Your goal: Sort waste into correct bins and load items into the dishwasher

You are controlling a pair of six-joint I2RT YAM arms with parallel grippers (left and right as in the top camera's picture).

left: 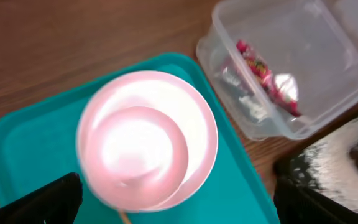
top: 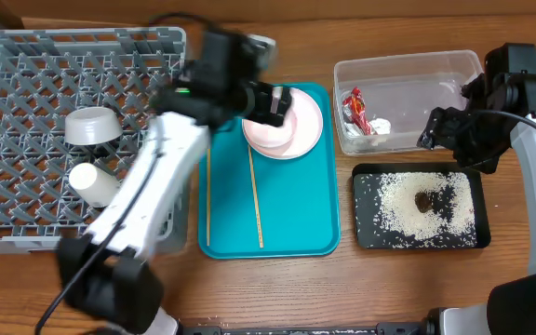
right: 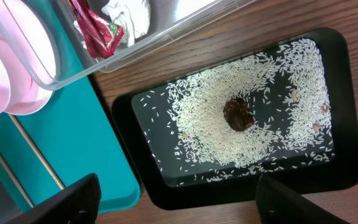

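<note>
Slippage is your risk: your left gripper hovers spread wide and empty over the pink dish nested on the white plate at one end of the teal tray (right gripper likewise spread above the black tray), so a shallow pinch could drag both.

Surface: brown wood grain, low sheen.
Serving tray: teal plastic, smooth, satin.
Plate and pink dish: glazed, glossy, with bright reflections.
Tub: clear plastic, smooth, shiny.
Snack wrapper: crinkled glossy film.
Tissue: crumpled matt paper.
Black tray: smooth plastic, faint sheen.
Rice grains: matt white.
Food lump: rough, brown.
Dish rack: grey matt plastic.
Chopsticks: pale bare wood.
</note>
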